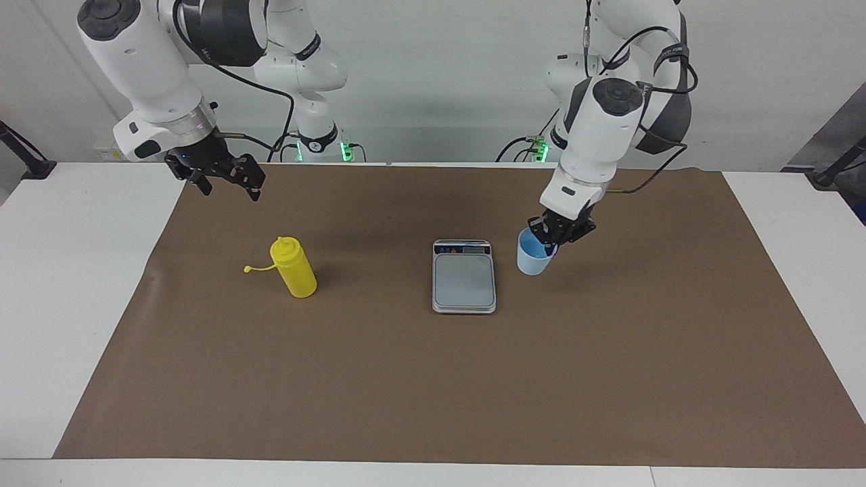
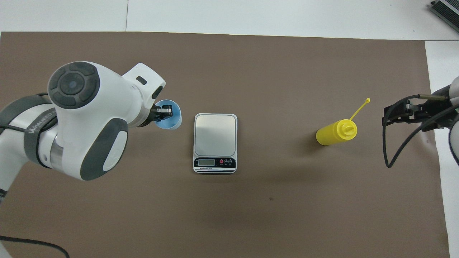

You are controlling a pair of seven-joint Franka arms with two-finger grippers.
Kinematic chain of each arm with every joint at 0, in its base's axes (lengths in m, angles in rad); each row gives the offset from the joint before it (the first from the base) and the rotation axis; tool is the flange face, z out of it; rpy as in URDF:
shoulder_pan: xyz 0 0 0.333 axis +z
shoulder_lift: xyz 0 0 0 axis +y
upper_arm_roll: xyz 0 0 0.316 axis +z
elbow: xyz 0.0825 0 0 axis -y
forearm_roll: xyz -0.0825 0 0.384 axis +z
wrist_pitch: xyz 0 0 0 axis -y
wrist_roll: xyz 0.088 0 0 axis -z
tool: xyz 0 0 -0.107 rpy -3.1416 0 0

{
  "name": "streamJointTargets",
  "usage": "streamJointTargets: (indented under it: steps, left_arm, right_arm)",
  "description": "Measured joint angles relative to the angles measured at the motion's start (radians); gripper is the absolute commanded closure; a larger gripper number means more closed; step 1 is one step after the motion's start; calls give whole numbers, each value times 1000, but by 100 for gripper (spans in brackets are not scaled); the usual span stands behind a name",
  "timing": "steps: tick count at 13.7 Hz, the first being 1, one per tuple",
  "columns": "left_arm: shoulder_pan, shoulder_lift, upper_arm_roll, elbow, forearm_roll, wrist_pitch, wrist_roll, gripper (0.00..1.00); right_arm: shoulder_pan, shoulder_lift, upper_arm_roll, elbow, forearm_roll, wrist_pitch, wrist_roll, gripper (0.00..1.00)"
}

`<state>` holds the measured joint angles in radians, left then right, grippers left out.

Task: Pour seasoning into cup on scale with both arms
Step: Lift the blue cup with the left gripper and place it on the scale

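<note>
My left gripper [image 1: 549,238] is at the blue cup [image 1: 534,257], over the brown mat [image 1: 433,392] just beside the scale [image 1: 464,277], toward my left arm's end of the table. One finger [image 2: 165,110] is inside the cup and the other is outside its wall, so I grasp it by the rim; whether the fingers already press firmly, I cannot tell. I take the rim because the cup is small and tapered, and this way it stays upright for the short move onto the grey plate. The scale is bare, its display turned to me. My right gripper [image 1: 223,174] waits in the air with its fingers apart, over the mat near the yellow bottle [image 1: 294,267]. The bottle stands upright toward my right arm's end, its cap [image 1: 248,269] hanging loose on the tether, so I judge the nozzle is ready for pouring.
</note>
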<state>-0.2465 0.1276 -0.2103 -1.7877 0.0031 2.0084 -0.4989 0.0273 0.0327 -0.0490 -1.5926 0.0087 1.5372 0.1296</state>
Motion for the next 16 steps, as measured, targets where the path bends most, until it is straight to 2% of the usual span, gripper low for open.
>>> streamJointTargets:
  steps: [4,7,10,16]
  left_arm:
    - [-73,65,1,65,15,5,-82,100]
    - [-135,151,1,115,86,21,-183,100]
    - [-167,215,1,144,100,53,-212,100]
    - [-181,228,1,118,111,97,-230,100]
  right_arm:
    - [0,0,0,0,0,0,0,0]
    - [0,0,0,0,0,0,0,0]
    - [0,0,0,0,0,0,0,0]
    - [0,0,0,0,0,0,0,0]
